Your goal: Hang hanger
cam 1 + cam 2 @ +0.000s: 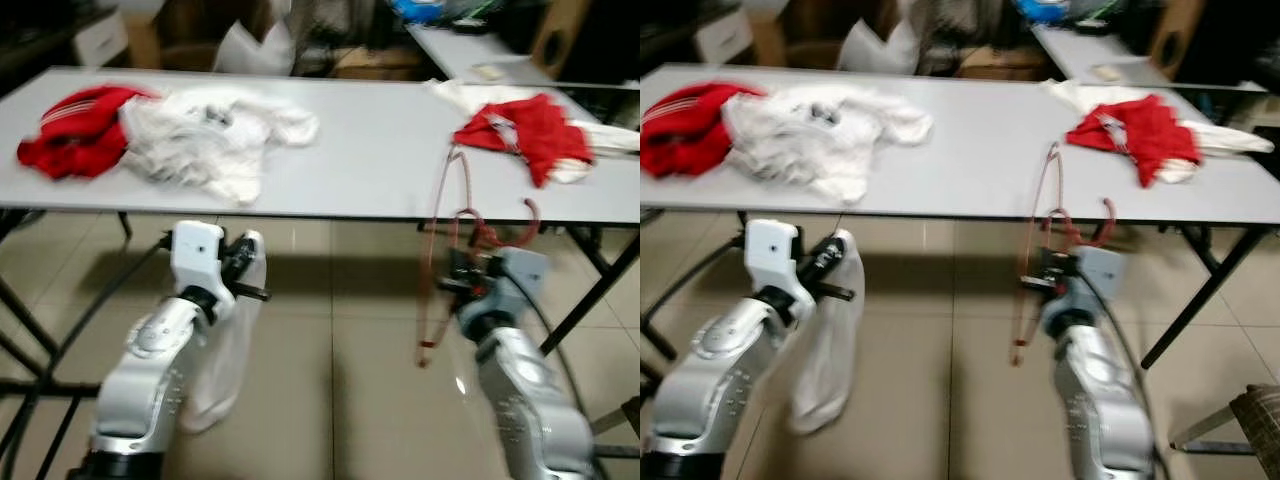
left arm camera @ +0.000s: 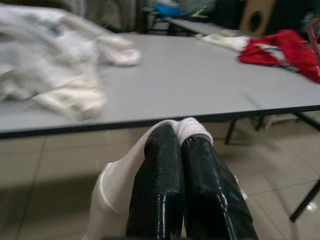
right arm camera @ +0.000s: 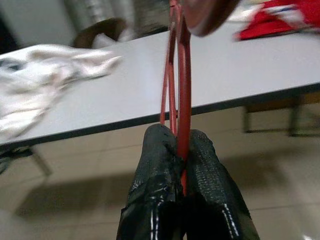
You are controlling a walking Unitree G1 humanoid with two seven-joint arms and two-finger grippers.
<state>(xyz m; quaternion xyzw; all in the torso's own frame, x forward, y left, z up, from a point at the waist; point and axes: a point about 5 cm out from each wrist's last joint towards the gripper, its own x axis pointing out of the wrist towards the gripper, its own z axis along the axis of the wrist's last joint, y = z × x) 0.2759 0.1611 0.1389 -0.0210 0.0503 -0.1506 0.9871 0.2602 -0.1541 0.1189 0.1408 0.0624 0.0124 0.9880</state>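
My right gripper [image 3: 181, 150] pinches the red hanger [image 1: 440, 250], whose frame rises just ahead of my fingers before the grey table [image 1: 370, 150]. My left gripper [image 2: 181, 142] is pressed together on a white garment [image 1: 225, 350] dangling beneath it.

A cluttered workroom: long grey folding tables [image 1: 380, 150] strewn with clothes [image 1: 205, 135], tiled floor [image 1: 330, 400], boxes [image 1: 160, 35] behind.

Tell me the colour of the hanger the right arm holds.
Red; the hanger shows best in the right wrist view, pinched by the right tool.
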